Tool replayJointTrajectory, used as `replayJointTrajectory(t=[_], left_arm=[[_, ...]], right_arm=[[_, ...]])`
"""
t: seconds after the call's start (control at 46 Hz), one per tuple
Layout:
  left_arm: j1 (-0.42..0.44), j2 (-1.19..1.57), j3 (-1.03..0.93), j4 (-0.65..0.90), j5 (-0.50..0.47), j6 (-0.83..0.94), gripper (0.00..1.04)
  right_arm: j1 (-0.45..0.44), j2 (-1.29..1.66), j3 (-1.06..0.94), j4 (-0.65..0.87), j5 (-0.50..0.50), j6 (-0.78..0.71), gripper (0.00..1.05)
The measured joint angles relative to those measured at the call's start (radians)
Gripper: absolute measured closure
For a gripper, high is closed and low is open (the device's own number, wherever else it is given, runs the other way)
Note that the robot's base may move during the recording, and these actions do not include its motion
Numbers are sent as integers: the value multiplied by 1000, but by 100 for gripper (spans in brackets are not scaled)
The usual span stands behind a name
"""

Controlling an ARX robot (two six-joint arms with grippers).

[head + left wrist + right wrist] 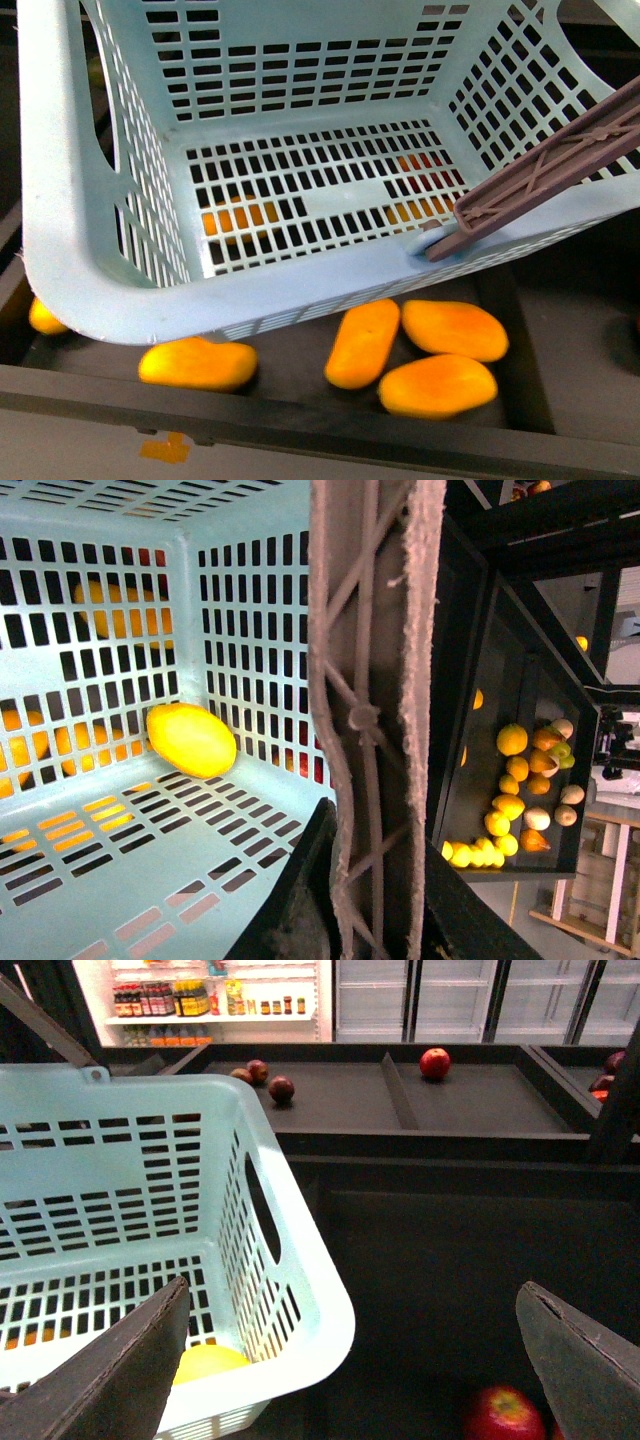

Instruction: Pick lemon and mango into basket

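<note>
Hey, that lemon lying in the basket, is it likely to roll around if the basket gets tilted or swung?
Probably yes. The lemon is a smooth oval lying loose on the floor of the basket, with nothing pinning it. The floor slots may snag it slightly, and the wall beside it should stop it going far.

No text, brand, number or sign can be read. Labels are carried by bottles (160,1000) on a far white shelf (200,1018) in the right wrist view, but they are too small to be made out.
</note>
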Motion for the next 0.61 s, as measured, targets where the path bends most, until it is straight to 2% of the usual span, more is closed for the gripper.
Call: replayJointTrajectory(t=[0.609], left_arm=[[5,0,1,0,-1,1,97]], right_arm=[[0,2,0,-1,-7,0,9]])
